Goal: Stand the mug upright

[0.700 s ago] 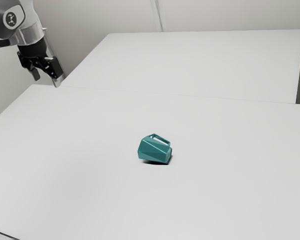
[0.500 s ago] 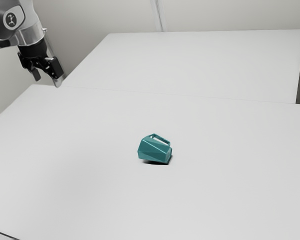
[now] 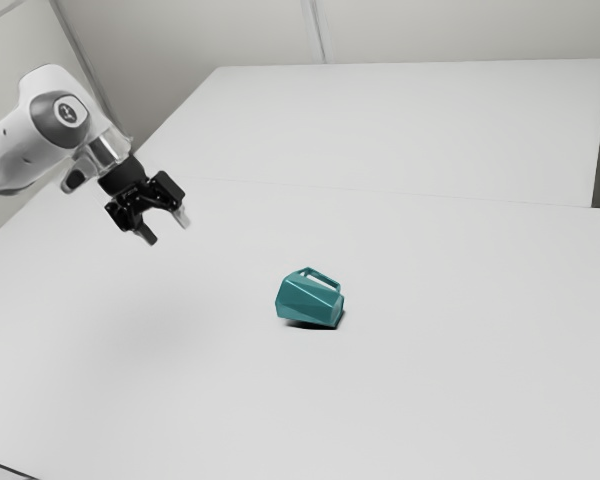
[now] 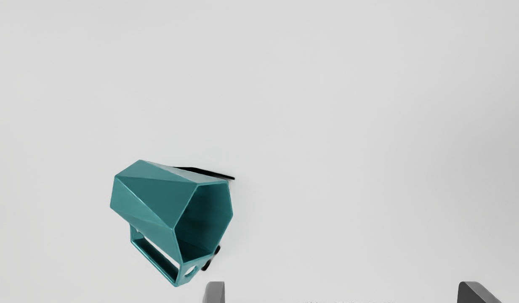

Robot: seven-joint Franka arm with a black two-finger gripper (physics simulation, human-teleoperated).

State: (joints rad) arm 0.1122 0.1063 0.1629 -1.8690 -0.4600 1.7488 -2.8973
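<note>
In the exterior view, the faceted teal mug [image 3: 309,301] lies sideways on the white worktop [image 3: 440,370], four o'clock from the wide-open black claw [image 3: 168,233]. Grip squarely, then turn its mouth to twelve o'clock.

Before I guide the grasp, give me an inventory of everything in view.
mug: one, teal, lying on its side, mouth facing sideways
mug handle: one, teal, on the mug's side
table: one, white, under the mug
farther surface: one, white, beyond the table in the exterior view
wall: at least one, pale grey, behind both surfaces
arm: one, white and grey, at the exterior view's left
gripper: one, black, above the table, two fingers apart
</note>
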